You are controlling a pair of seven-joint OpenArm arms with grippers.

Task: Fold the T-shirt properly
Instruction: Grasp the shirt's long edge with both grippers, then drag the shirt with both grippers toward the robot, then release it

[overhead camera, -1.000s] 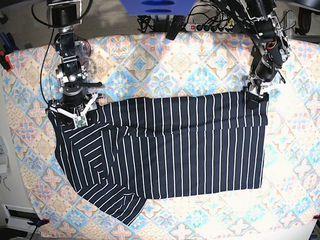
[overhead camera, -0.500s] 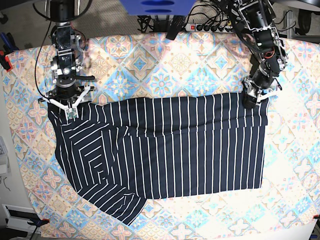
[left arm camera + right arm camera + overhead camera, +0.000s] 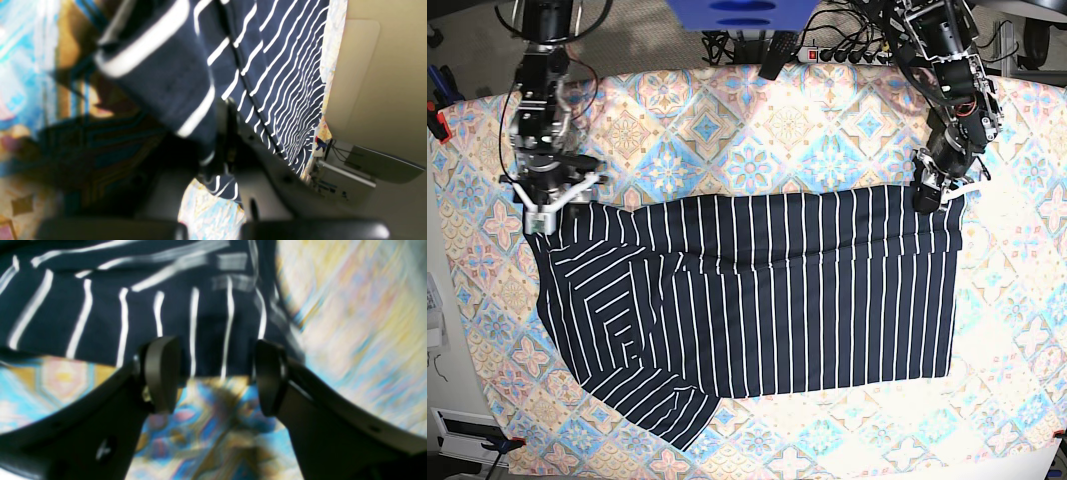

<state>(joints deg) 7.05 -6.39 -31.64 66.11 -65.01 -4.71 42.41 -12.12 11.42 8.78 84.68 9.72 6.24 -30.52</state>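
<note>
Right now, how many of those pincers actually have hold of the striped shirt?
1. The left pincer is shut on the T-shirt at its far corner. The right pincer hangs open over the shirt's opposite far corner, gripping nothing.

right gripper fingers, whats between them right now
In the right wrist view the right gripper stands open: between its fingers show the T-shirt edge and the patterned tablecloth.

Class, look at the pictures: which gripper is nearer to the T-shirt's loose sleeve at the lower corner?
Right. The right gripper hovers open at the T-shirt edge above that sleeve; the left gripper is shut on the opposite far corner.
</note>
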